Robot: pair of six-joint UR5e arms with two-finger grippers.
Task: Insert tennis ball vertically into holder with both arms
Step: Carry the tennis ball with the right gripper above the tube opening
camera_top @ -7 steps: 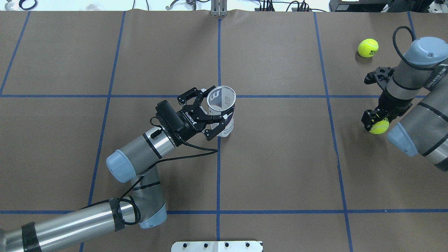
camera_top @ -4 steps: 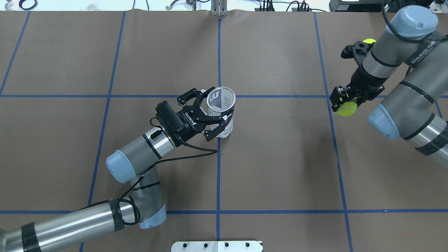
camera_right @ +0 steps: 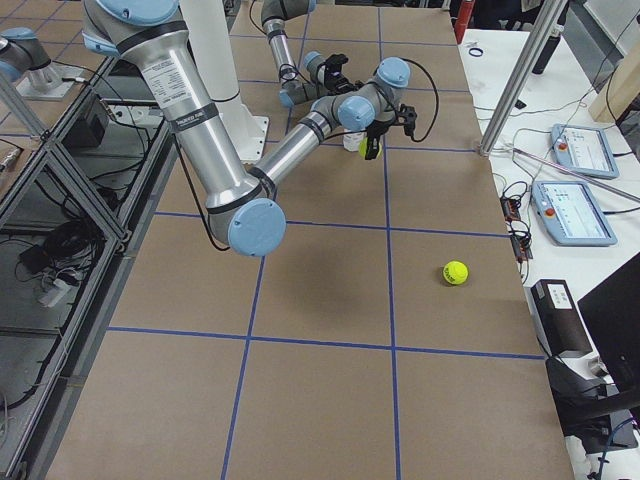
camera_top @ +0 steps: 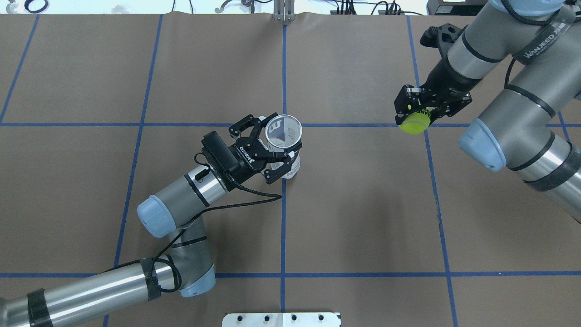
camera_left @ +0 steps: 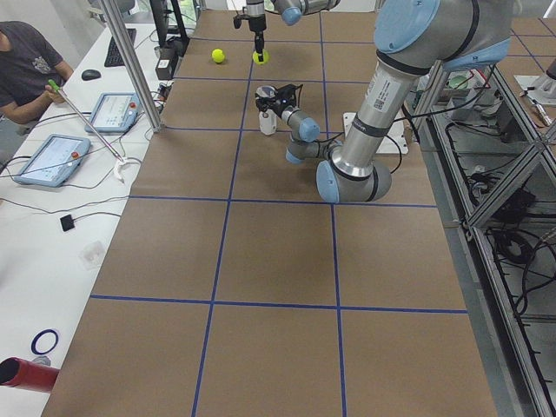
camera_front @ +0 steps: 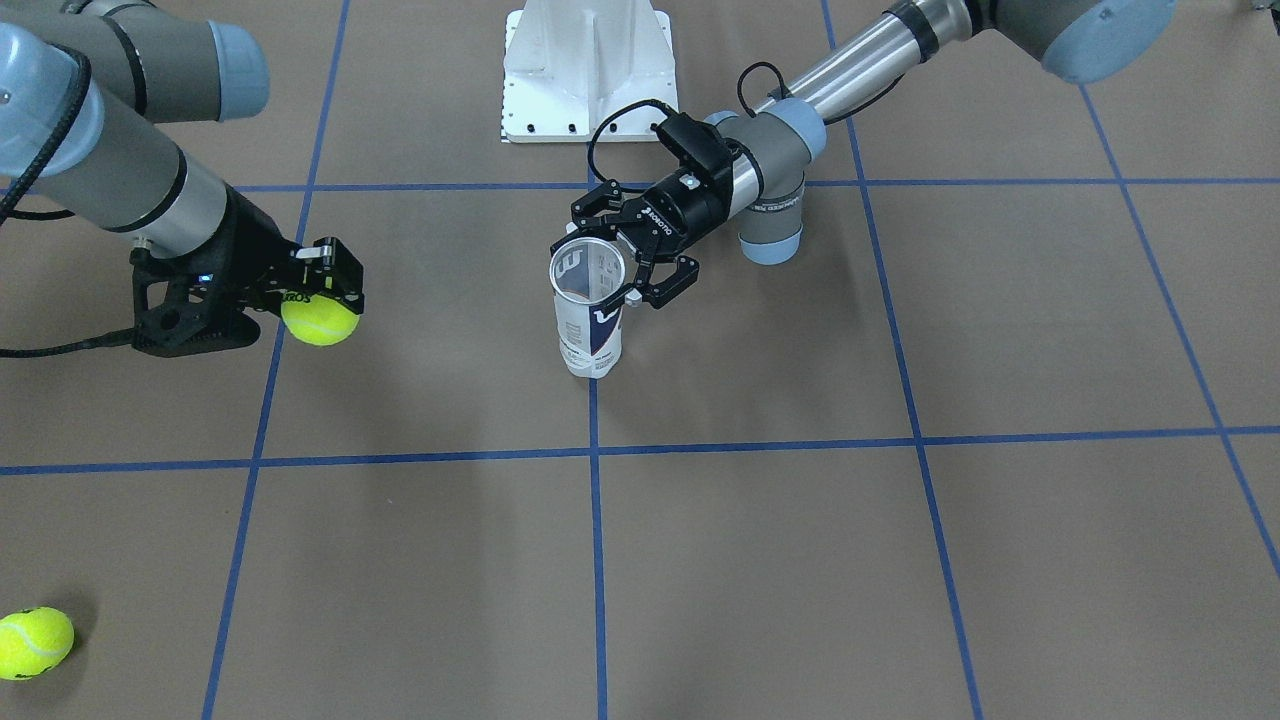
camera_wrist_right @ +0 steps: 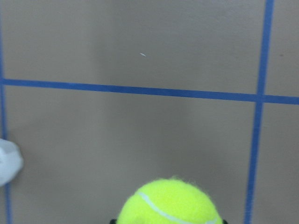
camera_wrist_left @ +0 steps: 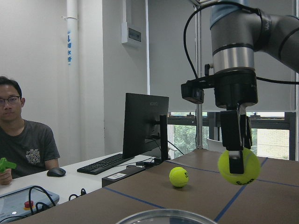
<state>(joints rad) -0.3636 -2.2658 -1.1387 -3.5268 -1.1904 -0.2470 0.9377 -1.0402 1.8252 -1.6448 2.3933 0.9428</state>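
Observation:
The holder (camera_top: 290, 156), a clear can with a white and navy label, stands upright at the table's centre with its mouth open upward; it also shows in the front view (camera_front: 590, 335). My left gripper (camera_top: 278, 145) (camera_front: 610, 268) is closed around its upper part from the side. My right gripper (camera_top: 414, 119) (camera_front: 322, 300) is shut on a yellow tennis ball (camera_top: 414, 125) (camera_front: 320, 318) (camera_wrist_right: 170, 203), held above the table well to the right of the holder. The left wrist view shows that ball (camera_wrist_left: 238, 166) hanging from the fingers.
A second tennis ball (camera_front: 33, 643) (camera_right: 456, 272) (camera_wrist_left: 179, 177) lies on the table at the far right; the right arm hides it in the overhead view. The white pedestal base (camera_front: 585, 75) (camera_top: 281, 319) sits at the near edge. An operator sits beyond the table's far side.
My right arm has lifted the tennis ball and carried it up, away and left toward the holder. The holder's rim has shifted slightly in the left gripper.

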